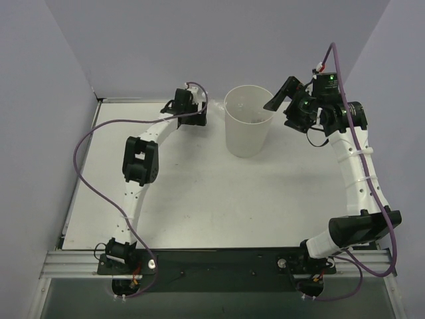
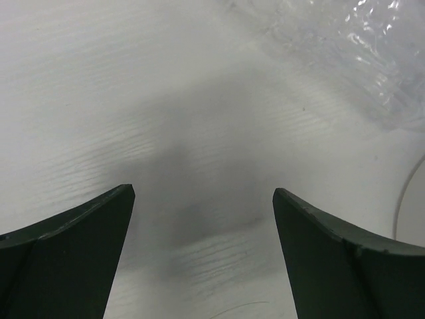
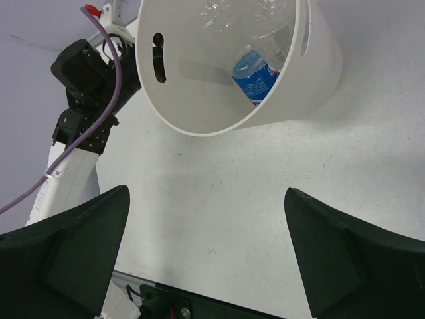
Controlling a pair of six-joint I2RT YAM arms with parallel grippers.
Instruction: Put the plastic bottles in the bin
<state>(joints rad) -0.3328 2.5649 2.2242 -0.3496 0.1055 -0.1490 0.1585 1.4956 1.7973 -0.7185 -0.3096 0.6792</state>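
The off-white bin (image 1: 248, 133) stands at the back middle of the table. In the right wrist view I look into the bin (image 3: 199, 100): a blue-labelled bottle (image 3: 254, 74) and a clear bottle (image 3: 265, 20) lie inside. An unlabelled clear plastic bottle (image 2: 358, 46) lies on the table just left of the bin, faint in the top view (image 1: 214, 106). My left gripper (image 1: 199, 110) hovers low over the table beside it, open (image 2: 202, 191), with nothing between its fingers. My right gripper (image 1: 279, 105) hangs open by the bin's right rim, empty (image 3: 206, 191).
Grey walls close in the table on the left, back and right. The left arm (image 3: 83, 93) with its purple cable (image 1: 93, 139) reaches along the left side. The black mounting rail (image 1: 219, 266) runs along the near edge.
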